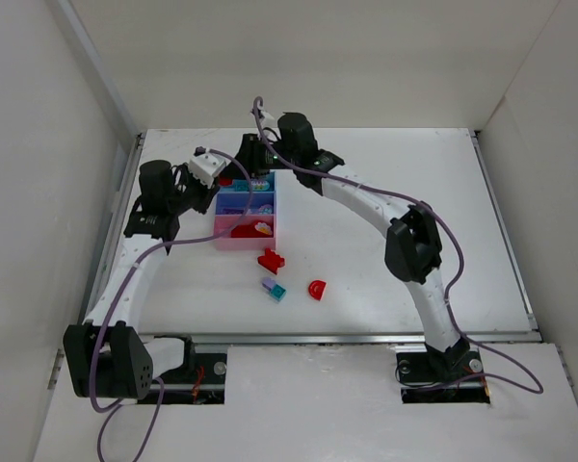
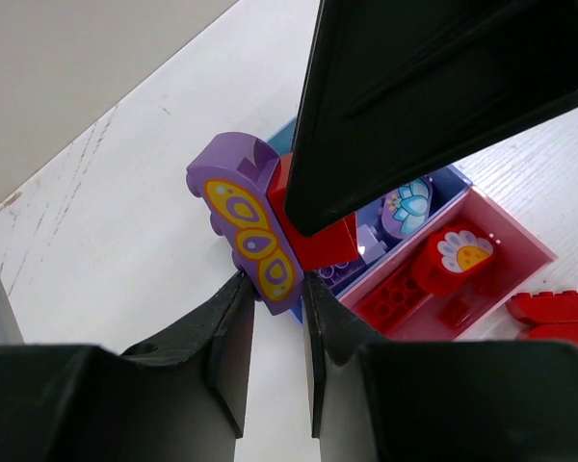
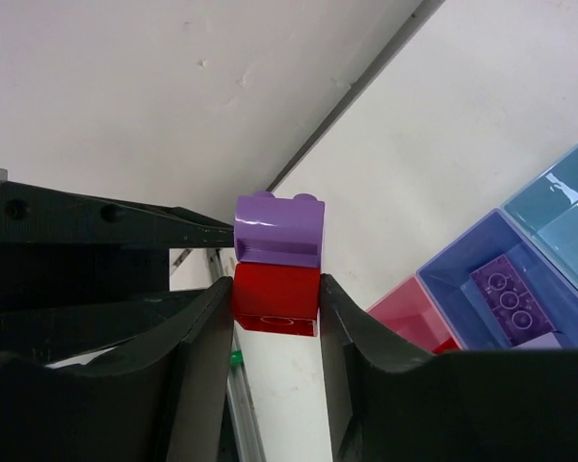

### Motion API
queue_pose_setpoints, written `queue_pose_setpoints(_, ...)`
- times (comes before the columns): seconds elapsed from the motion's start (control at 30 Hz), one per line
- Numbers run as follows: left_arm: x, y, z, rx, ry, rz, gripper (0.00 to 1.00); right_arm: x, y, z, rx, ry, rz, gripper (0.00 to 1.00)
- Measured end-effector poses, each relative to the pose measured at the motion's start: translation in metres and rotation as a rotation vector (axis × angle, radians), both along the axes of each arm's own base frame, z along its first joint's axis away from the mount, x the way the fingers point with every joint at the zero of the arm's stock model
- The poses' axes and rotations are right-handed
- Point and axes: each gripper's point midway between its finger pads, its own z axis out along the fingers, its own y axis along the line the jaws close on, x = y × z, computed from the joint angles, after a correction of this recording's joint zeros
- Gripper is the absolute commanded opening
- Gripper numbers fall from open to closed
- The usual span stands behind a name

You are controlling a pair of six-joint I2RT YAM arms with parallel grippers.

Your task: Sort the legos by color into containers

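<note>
Two pincers on one stuck pair here, held up over the far end of the containers [image 1: 246, 245], toward the surface's far edge, left of centre. The left pincer [image 2: 275, 300] is clamped on the purple brick [image 2: 239, 217]; the right pincer [image 3: 275, 289] is closed against the red brick [image 3: 275, 300] joined to it. This looks like the splitting step. Next it needs a clean pull apart, each arm keeping its grip, then red to the pink tray [image 2: 520, 252] and purple to the purple-blue tray [image 3: 443, 289].
</note>
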Motion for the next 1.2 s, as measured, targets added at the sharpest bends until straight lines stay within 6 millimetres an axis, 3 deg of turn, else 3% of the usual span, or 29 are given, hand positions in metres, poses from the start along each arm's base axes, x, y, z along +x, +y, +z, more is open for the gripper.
queue_pose_setpoints(0.2,0.001,0.002,-0.001,-0.023,0.017,0.040,0.00,0.000,0.000,0.000,0.002,0.003,-0.001,0.00)
queue_pose_setpoints(0.33,0.004,0.004,-0.005,-0.055,0.052,0.085,0.00,0.003,-0.004,-0.010,-0.002,0.001,-0.008,0.00)
queue_pose_setpoints(0.53,0.018,0.034,-0.025,-0.051,0.111,0.243,0.00,-0.012,-0.038,-0.066,-0.110,0.087,-0.001,0.00)
queue_pose_setpoints(0.73,0.019,0.038,-0.025,-0.052,0.114,0.267,0.00,-0.009,-0.065,-0.099,-0.242,0.047,-0.058,0.00)
queue_pose_setpoints(0.87,0.019,0.038,-0.025,-0.053,0.114,0.267,0.00,-0.012,-0.057,-0.103,-0.355,-0.045,-0.058,0.11)
queue_pose_setpoints(1.03,0.019,0.038,-0.025,-0.053,0.114,0.267,0.00,-0.032,-0.037,-0.101,-0.415,-0.149,-0.015,0.47)
queue_pose_setpoints(1.2,0.019,0.038,-0.025,-0.053,0.114,0.266,0.00,-0.042,-0.040,-0.113,-0.481,-0.174,0.015,0.77)
